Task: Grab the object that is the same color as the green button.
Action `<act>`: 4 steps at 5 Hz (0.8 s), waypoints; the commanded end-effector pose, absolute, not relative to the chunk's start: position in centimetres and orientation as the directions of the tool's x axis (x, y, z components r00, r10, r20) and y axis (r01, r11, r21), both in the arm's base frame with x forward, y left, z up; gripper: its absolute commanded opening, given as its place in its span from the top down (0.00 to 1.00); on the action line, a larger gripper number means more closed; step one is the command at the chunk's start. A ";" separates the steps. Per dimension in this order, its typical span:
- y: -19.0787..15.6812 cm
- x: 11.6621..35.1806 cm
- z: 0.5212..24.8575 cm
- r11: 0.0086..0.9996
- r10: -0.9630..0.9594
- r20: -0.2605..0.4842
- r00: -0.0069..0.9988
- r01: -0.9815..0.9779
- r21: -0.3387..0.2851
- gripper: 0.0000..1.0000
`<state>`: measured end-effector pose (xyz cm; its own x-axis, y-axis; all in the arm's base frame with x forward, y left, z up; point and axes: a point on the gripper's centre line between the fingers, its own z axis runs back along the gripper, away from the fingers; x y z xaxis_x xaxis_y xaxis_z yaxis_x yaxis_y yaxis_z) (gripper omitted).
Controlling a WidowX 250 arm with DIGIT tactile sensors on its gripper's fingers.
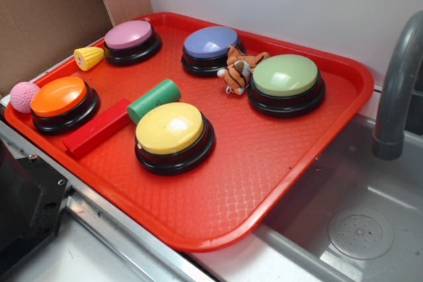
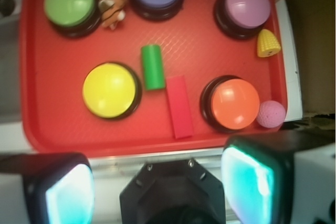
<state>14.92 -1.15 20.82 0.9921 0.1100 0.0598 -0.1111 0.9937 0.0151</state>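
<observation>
Wrist view. The gripper (image 2: 160, 184) hangs high above the near edge of the red tray (image 2: 37, 124), its two pale-lit fingers (image 2: 68, 192) spread wide apart with nothing between them (released, well clear of every object). The green cylinder (image 2: 153, 66) lies on its side near the frame centre, above the gripper in the picture, so the reach runs from the bottom of the frame upward into the tray. Its long axis runs nearly top-to-bottom in this view, roughly crosswise to the line joining the fingers, which in my judgement suits a straight descent with little wrist turn.

Neighbours. The cylinder sits between the yellow button (image 2: 108, 89) at its left and the red block (image 2: 179, 106), whose upper end touches or nearly touches its lower right end. The green button (image 2: 69, 2) occupies the upper left corner, well apart.

Exterior view. The cylinder (image 1: 153, 100) rests flat on the tray (image 1: 291, 183) floor, left of centre. The tray also holds five dome buttons and a small toy tiger (image 1: 239, 69); a steel sink (image 1: 357, 229) lies at the lower right, apparently empty.
</observation>
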 end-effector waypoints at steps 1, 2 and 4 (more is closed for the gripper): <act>0.9 20.1 15.6 0.977 0.213 0.041 0.976 -0.213 -0.007 0.00; 1.3 21.8 12.8 0.971 0.236 0.154 0.959 -0.239 -0.003 0.00; 2.2 23.4 6.7 0.970 0.241 0.115 0.964 -0.243 0.006 0.00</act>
<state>22.79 1.56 5.79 0.9697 0.2332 0.0728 -0.2343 0.9722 0.0056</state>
